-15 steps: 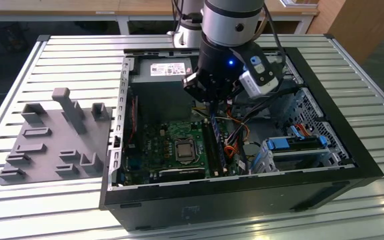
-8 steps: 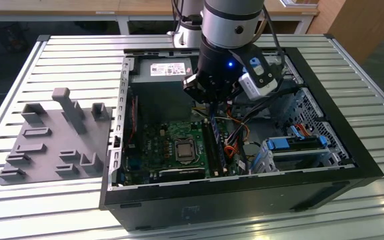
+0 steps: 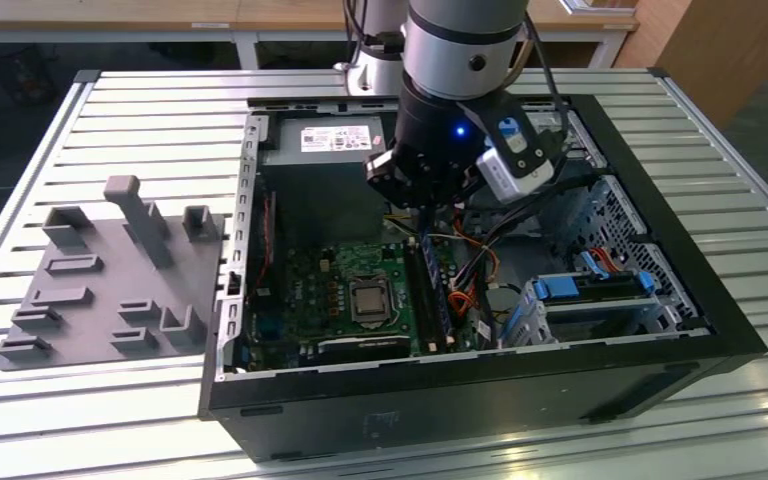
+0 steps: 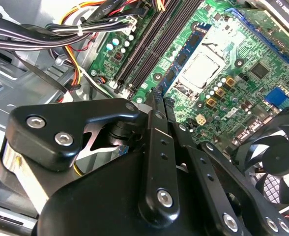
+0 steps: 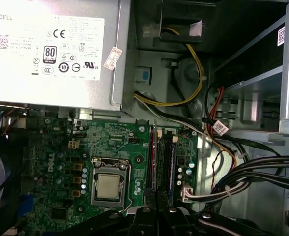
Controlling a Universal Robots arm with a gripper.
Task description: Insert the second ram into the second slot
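Over the memory slots [image 4: 147,42], the tool [image 4: 159,98] is clamped on the end of the second ram [image 4: 185,51].

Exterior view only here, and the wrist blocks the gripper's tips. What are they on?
Observer: In the second wrist view the gripper is shut on one end of the second ram, a blue stick with dark chips.
Operator: Anything crowding it?
Observer: In the first wrist view a white connector sits plugged into the motherboard just beside the ram slots.
Operator: Anything else I'm missing?
Observer: A black fan, in the second wrist view, off the motherboard's edge.
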